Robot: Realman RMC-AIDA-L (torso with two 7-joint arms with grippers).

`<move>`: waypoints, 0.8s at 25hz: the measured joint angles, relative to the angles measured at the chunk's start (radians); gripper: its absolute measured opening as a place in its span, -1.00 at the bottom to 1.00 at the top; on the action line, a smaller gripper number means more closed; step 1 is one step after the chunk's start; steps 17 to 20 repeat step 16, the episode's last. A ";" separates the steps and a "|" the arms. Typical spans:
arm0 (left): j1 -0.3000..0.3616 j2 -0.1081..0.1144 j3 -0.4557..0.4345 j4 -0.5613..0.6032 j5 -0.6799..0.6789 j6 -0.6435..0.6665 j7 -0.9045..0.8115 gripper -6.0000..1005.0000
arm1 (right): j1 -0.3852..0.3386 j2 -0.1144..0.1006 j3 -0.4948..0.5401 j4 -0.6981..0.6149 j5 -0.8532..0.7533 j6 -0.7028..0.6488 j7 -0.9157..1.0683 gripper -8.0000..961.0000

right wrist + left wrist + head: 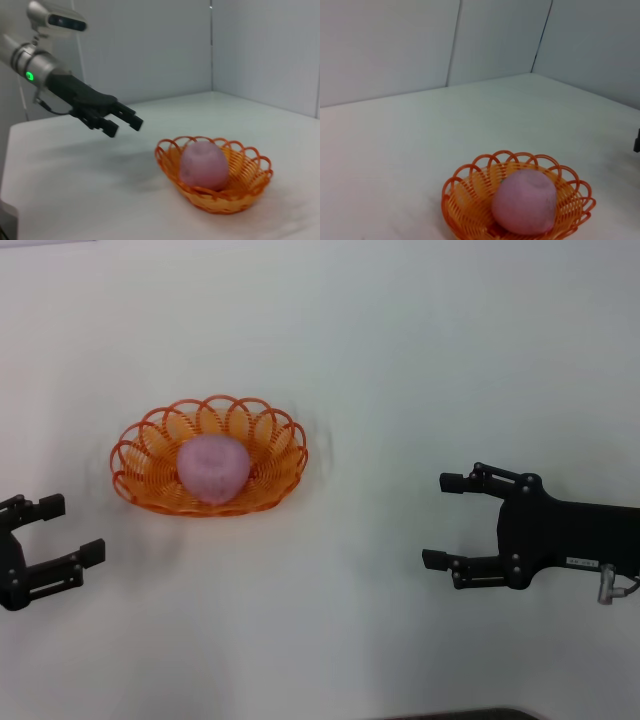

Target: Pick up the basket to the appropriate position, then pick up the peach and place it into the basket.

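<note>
one peach (213, 467) in one basket (150, 487), two grippers

The basket (470, 210) loses its near rim at the frame's edge in the left wrist view. The peach (213, 468) hides the basket's floor.

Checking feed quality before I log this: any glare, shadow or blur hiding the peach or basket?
Head view: even light, peach and basket unobscured, faint shadows only. Left wrist view: basket's near rim cut off by the frame. Right wrist view: both sharp, soft shadow under the left gripper.
</note>
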 joint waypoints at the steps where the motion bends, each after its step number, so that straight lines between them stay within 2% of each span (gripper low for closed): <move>1: 0.000 0.000 0.000 -0.003 0.001 -0.001 0.003 0.62 | 0.000 0.000 0.000 0.002 0.001 0.008 0.000 0.98; 20: -0.004 -0.001 0.001 -0.007 0.004 -0.005 0.008 0.62 | 0.006 0.002 0.011 0.007 0.009 0.016 -0.001 0.98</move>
